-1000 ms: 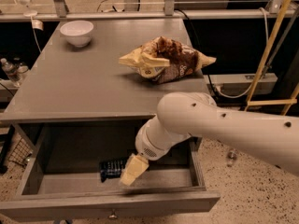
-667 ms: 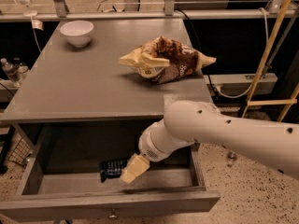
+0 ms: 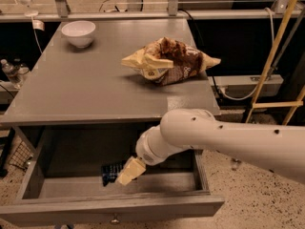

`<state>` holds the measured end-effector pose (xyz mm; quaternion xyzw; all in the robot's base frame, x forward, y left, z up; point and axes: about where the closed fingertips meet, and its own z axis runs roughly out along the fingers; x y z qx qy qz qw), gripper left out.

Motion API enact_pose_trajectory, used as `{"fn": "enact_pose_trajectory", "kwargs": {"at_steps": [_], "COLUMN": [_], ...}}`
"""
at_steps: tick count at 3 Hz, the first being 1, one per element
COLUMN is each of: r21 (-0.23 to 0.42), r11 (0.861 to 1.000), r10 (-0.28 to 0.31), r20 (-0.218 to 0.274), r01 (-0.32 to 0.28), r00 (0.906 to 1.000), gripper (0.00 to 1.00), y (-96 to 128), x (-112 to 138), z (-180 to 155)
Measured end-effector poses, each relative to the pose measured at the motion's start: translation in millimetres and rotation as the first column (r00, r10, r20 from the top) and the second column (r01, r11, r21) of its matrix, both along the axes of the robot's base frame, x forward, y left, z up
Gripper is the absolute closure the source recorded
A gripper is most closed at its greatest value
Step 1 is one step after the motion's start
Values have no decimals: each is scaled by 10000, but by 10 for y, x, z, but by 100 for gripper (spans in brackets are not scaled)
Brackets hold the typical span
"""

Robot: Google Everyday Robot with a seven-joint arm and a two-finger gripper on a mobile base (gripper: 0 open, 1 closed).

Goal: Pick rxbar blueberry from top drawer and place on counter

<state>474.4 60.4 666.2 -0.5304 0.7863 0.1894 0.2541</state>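
The top drawer (image 3: pixel 114 206) is pulled open under the counter (image 3: pixel 86 94). The rxbar blueberry (image 3: pixel 112 171), a small dark bar, lies on the drawer floor near the middle. My gripper (image 3: pixel 127 171) reaches down into the drawer from the right on a white arm. Its pale tip lies over the bar's right end and hides that end. Whether the gripper touches the bar does not show.
A yellow-and-brown chip bag (image 3: pixel 169 61) lies on the right of the counter. A white bowl (image 3: pixel 78 33) stands at the back left. A yellow ladder (image 3: pixel 276 56) leans at the right. The drawer's side walls and front panel ring the gripper.
The arm has shifted slightly left and lower. The gripper stays over the bar's right end in the drawer. The bar has not moved.
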Motion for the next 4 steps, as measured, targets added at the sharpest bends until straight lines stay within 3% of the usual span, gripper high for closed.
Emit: {"fn": "enact_pose_trajectory", "kwargs": {"at_steps": [2, 4], "r21": [-242, 3], "r11": [9981, 9986], "r10": [569, 532], "r20": [90, 253], "r01": [-567, -533], "r00": [9983, 9983], "gripper": [0, 0], "y": [394, 607], "x": [-13, -60], "z": [-227, -334]}}
